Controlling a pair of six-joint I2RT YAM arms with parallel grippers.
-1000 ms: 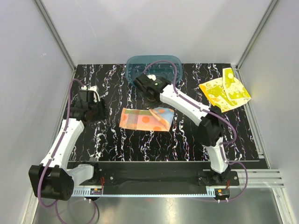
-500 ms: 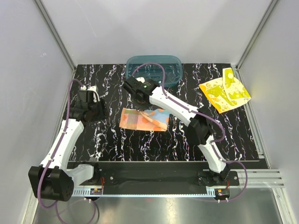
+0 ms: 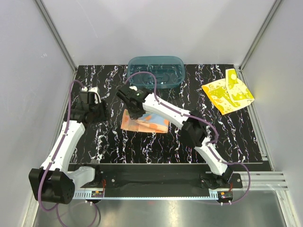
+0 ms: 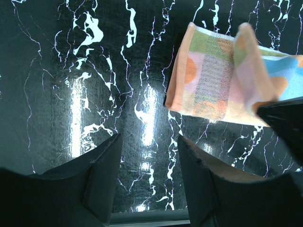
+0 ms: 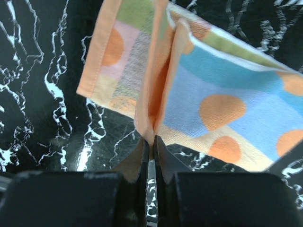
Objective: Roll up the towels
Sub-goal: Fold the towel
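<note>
Dotted towel (image 5: 222, 109), upper frame: thin, limp, light, best taken at a hem; right gripper (image 5: 150, 142) pinches its raised fold tight, left gripper (image 4: 149, 139) gapes empty.

Overall light: bright, even light is falling from above, washing the walls (image 3: 142, 28) a soft grey.
Glare: the glossy table (image 4: 38, 94) is throwing back white streaks in both wrist views.
Shadows: only faint, soft ones are lying under the arms.
Blur: the dotted towel (image 4: 213, 80) is smearing at its raised fold.
Out of focus: the left end effector (image 4: 149, 141) and right end effector (image 5: 151, 142) are showing as dark, soft-edged shapes.
</note>
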